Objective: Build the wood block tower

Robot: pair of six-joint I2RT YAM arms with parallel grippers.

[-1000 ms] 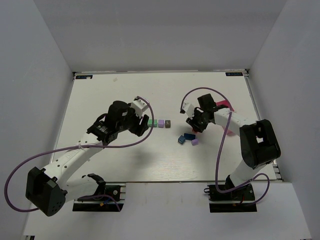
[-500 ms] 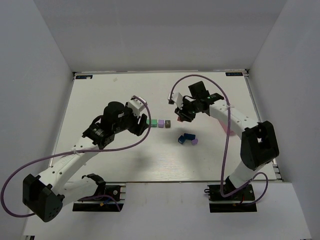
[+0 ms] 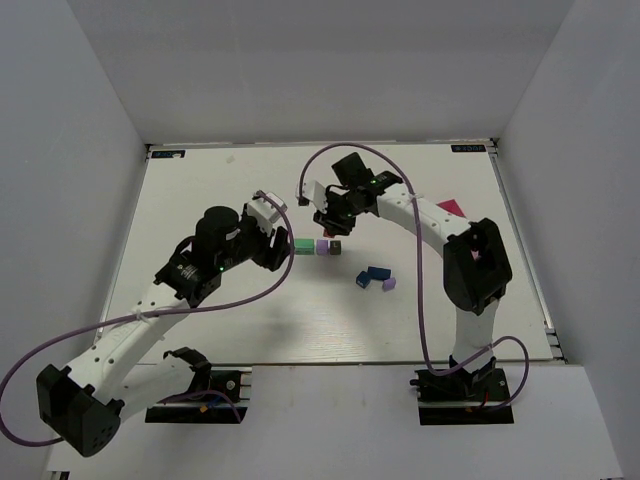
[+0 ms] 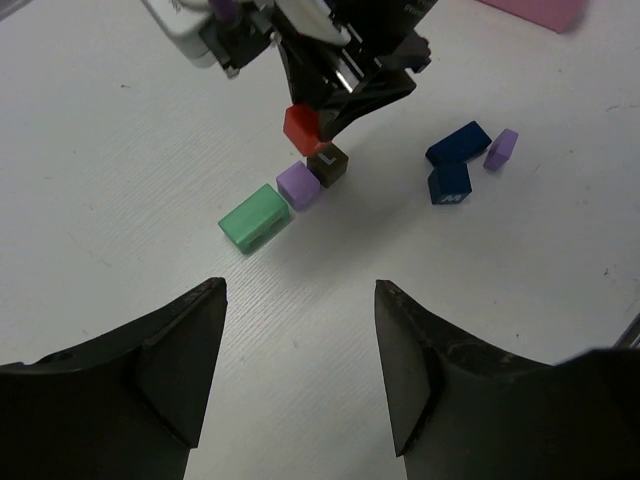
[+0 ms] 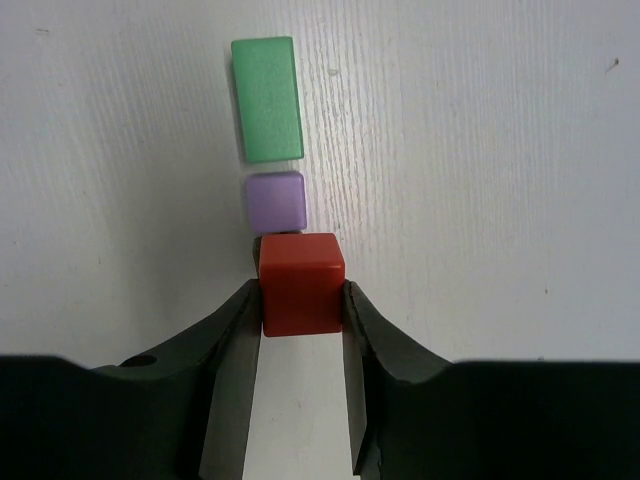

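Note:
A row of wood blocks lies mid-table: a green bar (image 3: 304, 246) (image 4: 255, 218) (image 5: 267, 97), a purple cube (image 3: 322, 246) (image 4: 298, 186) (image 5: 275, 201) and a dark cube (image 3: 337, 245) (image 4: 328, 164). My right gripper (image 3: 327, 227) (image 5: 302, 300) is shut on a red cube (image 5: 302, 283) (image 4: 303, 128), held directly over the dark cube, which is almost hidden in the right wrist view. I cannot tell whether they touch. My left gripper (image 3: 284, 250) (image 4: 300, 290) stands open and empty just left of the green bar. No stacked tower shows.
Two dark blue blocks (image 3: 375, 274) (image 4: 458, 143) and a small purple block (image 3: 389, 284) (image 4: 501, 148) lie loose right of the row. A pink tray (image 3: 450, 208) (image 4: 535, 10) sits at the far right. White walls enclose the table.
My right arm has swung left from beside the pink tray, carrying the red cube to above the row's dark cube. The left arm has drawn back slightly, still open.

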